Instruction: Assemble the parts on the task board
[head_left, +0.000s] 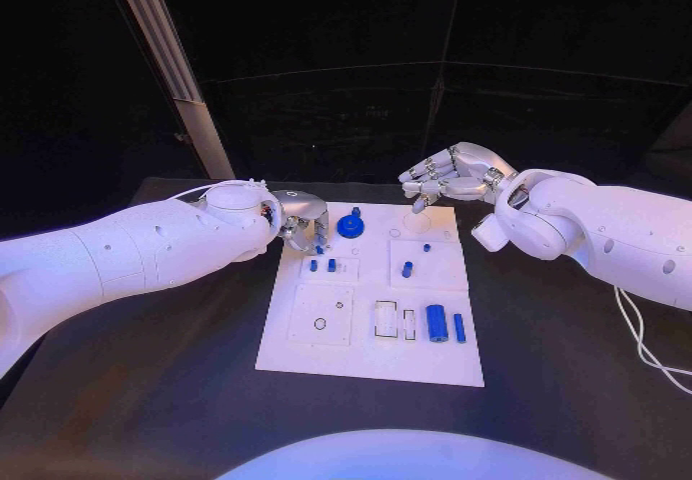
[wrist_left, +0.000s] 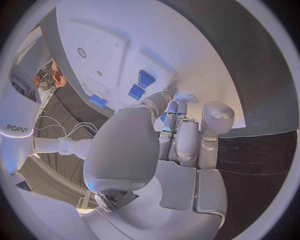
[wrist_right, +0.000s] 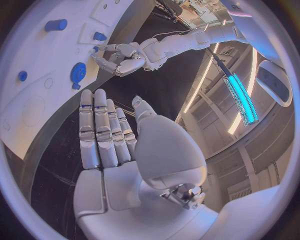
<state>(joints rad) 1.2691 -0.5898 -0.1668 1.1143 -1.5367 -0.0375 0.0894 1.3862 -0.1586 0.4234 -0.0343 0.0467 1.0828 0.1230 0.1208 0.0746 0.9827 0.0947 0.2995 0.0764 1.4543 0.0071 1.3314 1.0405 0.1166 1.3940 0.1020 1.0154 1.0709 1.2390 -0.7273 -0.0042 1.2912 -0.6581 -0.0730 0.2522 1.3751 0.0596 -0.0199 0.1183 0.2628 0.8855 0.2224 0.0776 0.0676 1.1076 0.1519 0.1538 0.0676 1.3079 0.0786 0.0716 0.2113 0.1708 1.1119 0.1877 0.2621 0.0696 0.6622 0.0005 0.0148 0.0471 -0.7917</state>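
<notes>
Left silver hand (head_left: 300, 222) sits at the white rectangular task board's (head_left: 289, 355) far-left edge, fingers curled down, nothing visibly grasped; blue toothed gear (head_left: 352, 227) stands just beside it; right silver hand (head_left: 450, 174) hovers over the board's far edge, fingers partly curled and close together; small blue cylinders (head_left: 436, 323) lie mid-board on the black bench (head_left: 144, 400).

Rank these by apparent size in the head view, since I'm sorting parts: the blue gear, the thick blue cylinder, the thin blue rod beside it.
1. Blue gear
2. Thick blue cylinder
3. Thin blue rod
Gear and cylinder look close, so their order is unsure.
</notes>
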